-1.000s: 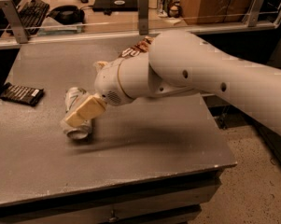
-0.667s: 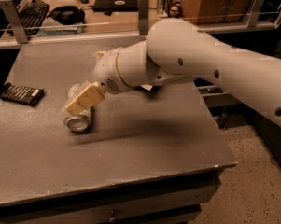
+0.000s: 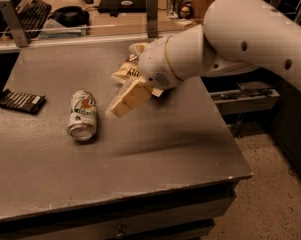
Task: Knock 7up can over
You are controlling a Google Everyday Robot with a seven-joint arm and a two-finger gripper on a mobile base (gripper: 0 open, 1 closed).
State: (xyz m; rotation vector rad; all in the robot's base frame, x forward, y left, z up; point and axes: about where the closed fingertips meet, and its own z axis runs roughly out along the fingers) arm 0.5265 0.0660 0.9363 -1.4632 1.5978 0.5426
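The 7up can (image 3: pixel 83 115) lies on its side on the grey table (image 3: pixel 155 149), left of centre, its silver end facing the front edge and the green "7" logo facing up. My gripper (image 3: pixel 126 99) hangs above the table just right of the can, clear of it, with its cream fingers pointing down-left. The white arm reaches in from the upper right.
A flat dark chocolate bar (image 3: pixel 21 102) lies near the table's left edge. A brown-and-cream chip bag (image 3: pixel 131 69) sits behind the gripper, partly hidden by the arm. A desk with a keyboard (image 3: pixel 27 15) stands beyond the rail at the back. The table's right edge drops to the floor.
The gripper has lifted and pulled back to the right, away from the can. The can now lies fully in view on its side, no longer covered by the fingers.
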